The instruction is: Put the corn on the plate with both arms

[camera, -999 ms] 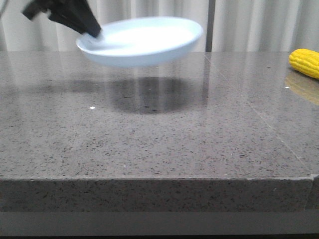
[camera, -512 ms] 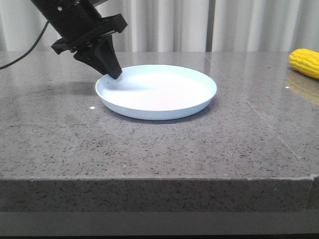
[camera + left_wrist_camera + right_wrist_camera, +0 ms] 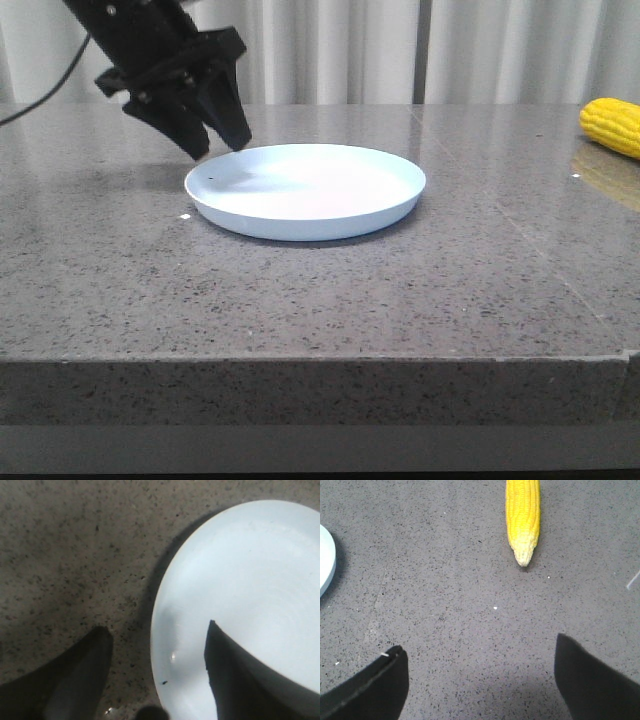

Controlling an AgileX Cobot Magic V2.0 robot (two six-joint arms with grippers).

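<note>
Hovering released, our left end effector (image 3: 220, 148) straddles the rim at the plate's (image 3: 310, 195) 9 o'clock; the plate rests on the bench (image 3: 300, 290). Our right end effector (image 3: 480, 680) gapes too, corn (image 3: 522, 515) lying at its 12 o'clock

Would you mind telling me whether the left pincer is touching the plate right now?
Apart. The front view shows the left pincer open, its tips raised just clear of the rim of the plate, which lies flat on the table.

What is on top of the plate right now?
Nothing: the plate is bare. The corn lies apart on the table. One left gripper finger hides a small part of it.
</note>
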